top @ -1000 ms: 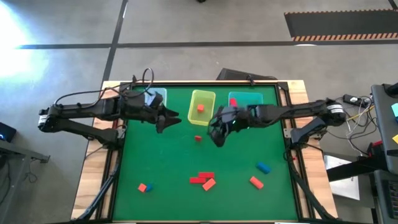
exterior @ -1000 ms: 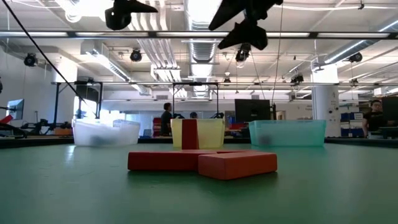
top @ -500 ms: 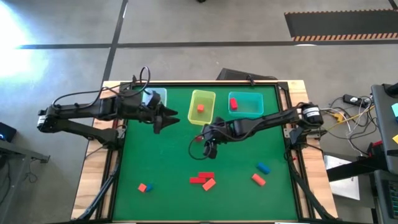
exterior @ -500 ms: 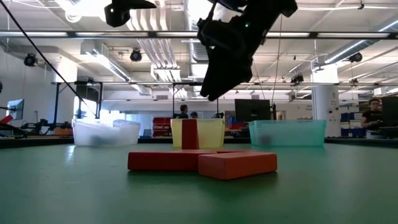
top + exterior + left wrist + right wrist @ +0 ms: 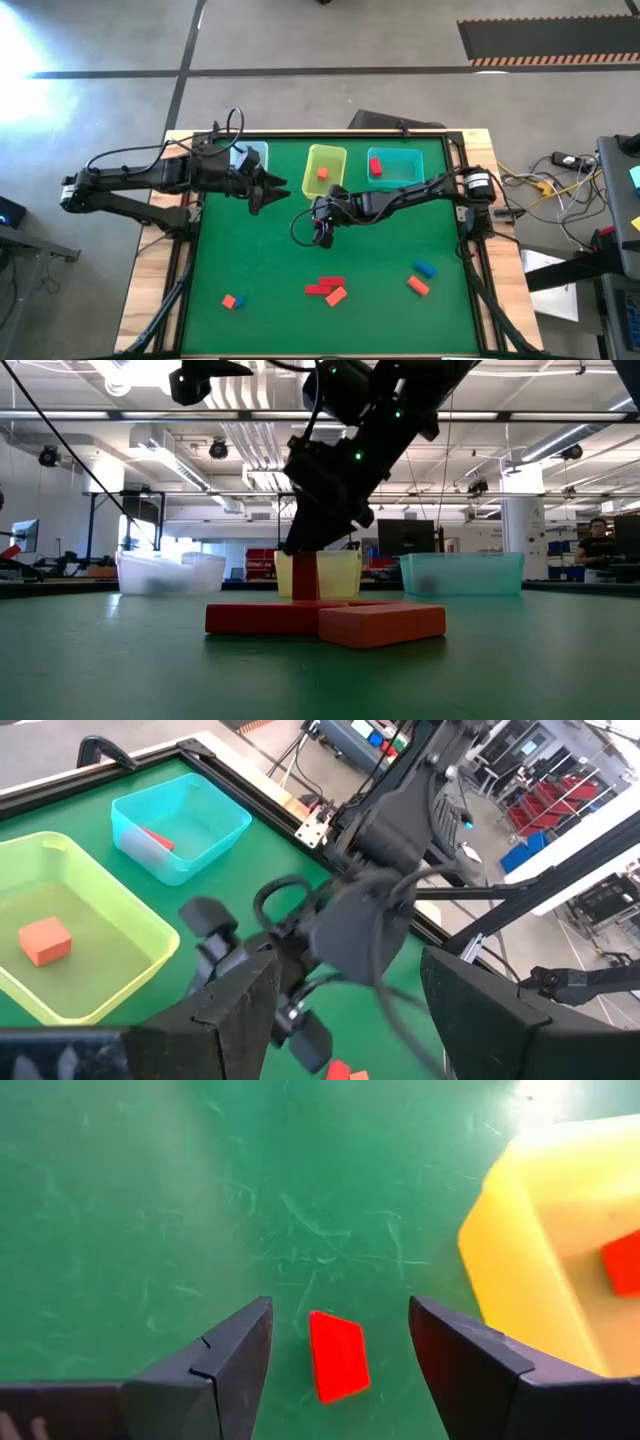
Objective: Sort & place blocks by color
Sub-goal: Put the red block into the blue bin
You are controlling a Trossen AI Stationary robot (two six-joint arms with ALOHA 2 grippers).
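Observation:
A small red block [image 5: 338,1355] stands on end on the green table [image 5: 260,260], just in front of the yellow bin [image 5: 325,172]. My right gripper [image 5: 338,1308] hovers over it, open, one finger on either side and clear of it; it also shows low over the table mid-field [image 5: 321,232]. More blocks lie toward the near edge: two red and orange bars [image 5: 328,290], an orange [image 5: 416,287] and a blue one [image 5: 424,269], and an orange one [image 5: 230,301]. My left gripper [image 5: 280,190] waits open, high up by the clear-bluish bin [image 5: 250,157].
Three bins stand in a row at the far edge: clear-bluish, yellow with an orange block [image 5: 45,940] inside, and teal [image 5: 395,165] with a red block [image 5: 375,167]. The yellow bin's wall [image 5: 520,1260] is close beside my right gripper. People stand in the room beyond.
My right gripper has come down from high above the table and moved toward the left and near edges, rolling as it went, until its open fingers stand over the small red block. No block has moved.

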